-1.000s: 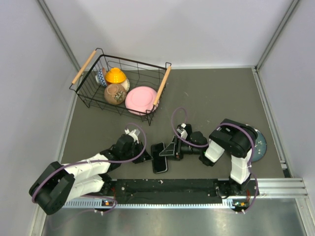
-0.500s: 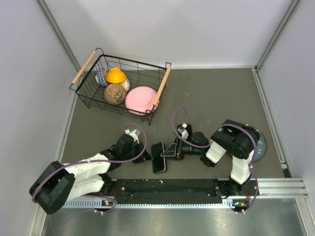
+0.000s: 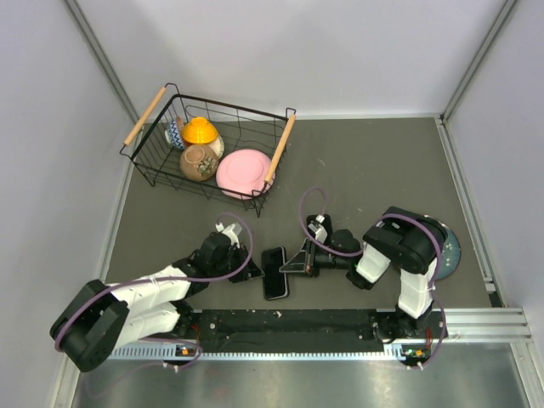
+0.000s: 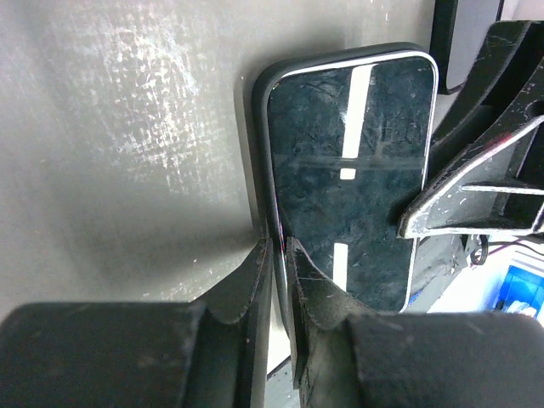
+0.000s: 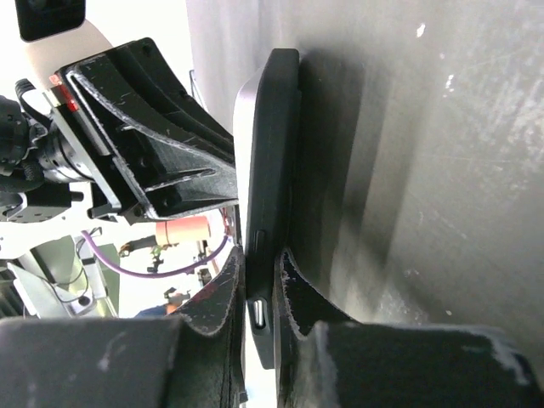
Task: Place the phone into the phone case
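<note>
The phone [image 4: 348, 170], with a dark glossy screen and a silver rim, lies face up in the dark phone case [image 4: 257, 144], whose lip shows along its left and far edges. Both lie on the table near the front [image 3: 274, 274]. My left gripper [image 4: 279, 255] is shut on the case's left lip; it shows in the top view [image 3: 252, 270]. My right gripper [image 5: 262, 285] is shut across the case [image 5: 272, 144] at its other long side, by the side button, and reaches in from the right [image 3: 294, 265].
A black wire basket [image 3: 157, 115] at the back left holds a pink plate [image 3: 243, 172], a brown pot [image 3: 198, 161] and a yellow lid [image 3: 200, 129]. A round dark disc [image 3: 448, 248] lies at the right. The front rail [image 3: 289, 327] runs just in front of the phone.
The right gripper and the phone's near end have shifted very slightly. The left arm has not visibly moved.
</note>
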Controlling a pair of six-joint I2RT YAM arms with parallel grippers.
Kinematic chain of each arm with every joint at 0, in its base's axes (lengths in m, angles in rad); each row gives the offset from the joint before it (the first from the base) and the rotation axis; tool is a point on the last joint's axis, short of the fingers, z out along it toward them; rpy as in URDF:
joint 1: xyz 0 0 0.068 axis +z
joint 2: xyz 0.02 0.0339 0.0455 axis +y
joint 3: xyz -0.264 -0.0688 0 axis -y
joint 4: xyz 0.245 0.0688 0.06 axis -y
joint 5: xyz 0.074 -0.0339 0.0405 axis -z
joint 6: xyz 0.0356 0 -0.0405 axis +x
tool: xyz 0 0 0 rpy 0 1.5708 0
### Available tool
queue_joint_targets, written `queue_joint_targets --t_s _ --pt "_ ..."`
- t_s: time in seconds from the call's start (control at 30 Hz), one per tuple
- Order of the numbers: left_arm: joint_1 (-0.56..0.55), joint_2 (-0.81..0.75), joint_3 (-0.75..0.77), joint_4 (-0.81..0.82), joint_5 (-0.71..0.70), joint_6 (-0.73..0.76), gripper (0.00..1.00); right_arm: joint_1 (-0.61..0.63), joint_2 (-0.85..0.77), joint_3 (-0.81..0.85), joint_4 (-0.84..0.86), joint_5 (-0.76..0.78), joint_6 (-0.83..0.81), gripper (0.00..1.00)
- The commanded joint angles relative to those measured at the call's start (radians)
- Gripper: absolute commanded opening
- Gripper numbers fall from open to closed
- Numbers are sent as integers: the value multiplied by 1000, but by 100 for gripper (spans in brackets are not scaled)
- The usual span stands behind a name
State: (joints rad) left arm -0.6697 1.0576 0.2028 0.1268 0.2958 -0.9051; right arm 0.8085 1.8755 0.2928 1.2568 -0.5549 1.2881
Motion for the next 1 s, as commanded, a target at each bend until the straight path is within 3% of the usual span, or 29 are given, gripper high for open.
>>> queue_joint_targets --t_s 0.0,0.1,0.2,0.23,0.3,0.37,0.43,0.47,0.57,0.7,0.97 --pt "-4 -18 21 4 2 18 17 14 27 5 351 6 28 24" --pt "-5 -19 21 2 2 20 17 12 28 3 343 13 30 34" --pt "-4 -18 24 -1 3 20 17 12 19 5 284 18 11 33" --pt "-5 -19 26 -3 3 20 17 12 13 5 259 24 5 30" --pt "-5 -22 30 -6 5 21 18 12 -7 8 193 29 -16 12" --pt "-5 -34 37 -21 11 25 23 12 -33 8 136 35 -33 1" --pt "-4 -71 52 -67 -1 34 34 12 -52 12 112 30 -50 0" --pt "-5 -90 58 -88 -12 40 45 12 -76 16 90 30 -53 0" --pt "-4 -178 89 -179 -49 69 55 11 -117 23 72 20 -69 0" --pt "1 -287 130 -269 -70 100 61 6 -199 23 93 -2 -79 0" --pt "9 -444 126 -268 16 94 64 0 -282 11 234 -46 -27 0"
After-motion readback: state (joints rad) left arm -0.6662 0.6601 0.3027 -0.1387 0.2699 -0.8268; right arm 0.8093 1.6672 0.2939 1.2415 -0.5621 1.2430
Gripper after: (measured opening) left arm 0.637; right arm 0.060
